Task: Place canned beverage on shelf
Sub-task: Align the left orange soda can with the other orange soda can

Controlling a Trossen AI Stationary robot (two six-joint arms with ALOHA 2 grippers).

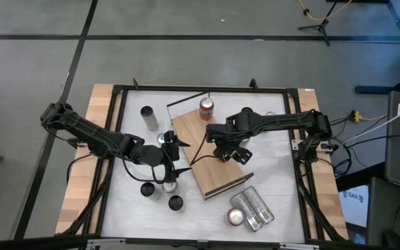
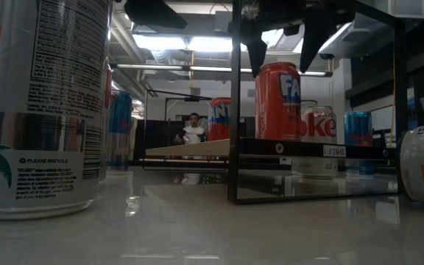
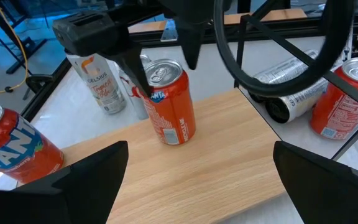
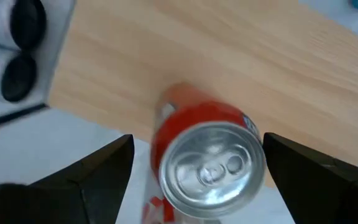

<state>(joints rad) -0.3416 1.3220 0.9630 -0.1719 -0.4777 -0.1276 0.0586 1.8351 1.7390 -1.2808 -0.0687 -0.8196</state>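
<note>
An orange can (image 4: pixel 207 158) is seen upright on the shelf (image 1: pixel 210 156) at frame centre, directly under the right gripper (image 4: pixel 197 165), whose fingers are spread either side without contact. The left gripper (image 1: pixel 174 158) is held wide beside the smooth wooden board.

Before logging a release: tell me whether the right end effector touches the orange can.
Apart. The right wrist view shows gaps between the right end effector fingers and the orange can standing on the shelf.
</note>
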